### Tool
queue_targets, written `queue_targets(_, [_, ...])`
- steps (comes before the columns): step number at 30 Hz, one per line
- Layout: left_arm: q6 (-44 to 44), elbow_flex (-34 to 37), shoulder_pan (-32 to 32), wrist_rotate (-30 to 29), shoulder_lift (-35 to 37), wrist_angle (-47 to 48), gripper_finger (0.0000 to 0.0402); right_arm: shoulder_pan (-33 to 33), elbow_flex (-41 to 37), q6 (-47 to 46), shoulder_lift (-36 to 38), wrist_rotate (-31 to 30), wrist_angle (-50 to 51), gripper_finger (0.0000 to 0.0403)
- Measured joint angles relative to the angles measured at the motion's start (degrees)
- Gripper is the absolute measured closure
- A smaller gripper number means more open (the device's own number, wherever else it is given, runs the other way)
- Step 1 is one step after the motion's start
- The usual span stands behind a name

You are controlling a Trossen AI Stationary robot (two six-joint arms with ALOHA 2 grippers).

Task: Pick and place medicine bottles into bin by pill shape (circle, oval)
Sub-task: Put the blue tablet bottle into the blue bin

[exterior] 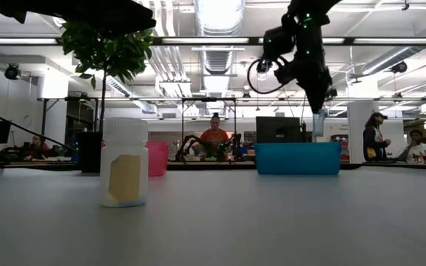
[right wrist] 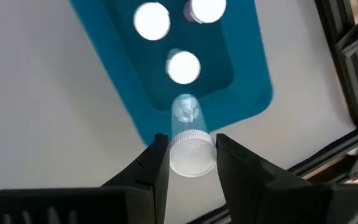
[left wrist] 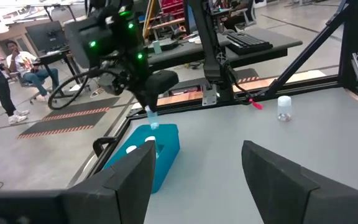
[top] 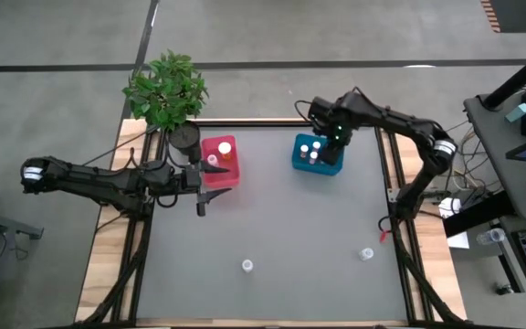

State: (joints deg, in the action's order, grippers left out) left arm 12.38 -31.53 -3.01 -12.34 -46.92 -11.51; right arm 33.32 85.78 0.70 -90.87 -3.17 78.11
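Right gripper [right wrist: 191, 163] clamped clear bottle [right wrist: 190, 140] at white cap, over teal bin [right wrist: 247, 93]; bottle probably light, smooth, slippery.

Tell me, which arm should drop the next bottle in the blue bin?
Right. The right gripper already holds a clear bottle just over the blue bin. The left gripper hangs open beside the pink bin, holding nothing.

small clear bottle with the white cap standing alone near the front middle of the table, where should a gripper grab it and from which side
Take the small clear white-capped bottle by its round body just under the cap, coming straight down from above. It stands upright with open grey table all around, so the fingers can likely close on either side.
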Motion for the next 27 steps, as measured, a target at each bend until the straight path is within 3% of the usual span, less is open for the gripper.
queue_targets(27, [0.1, 0.0, 0.0, 0.0, 0.0, 0.1, 0.0182, 6.4, -1.9, 9.4, -6.7, -0.6, -7.3, 0.0298])
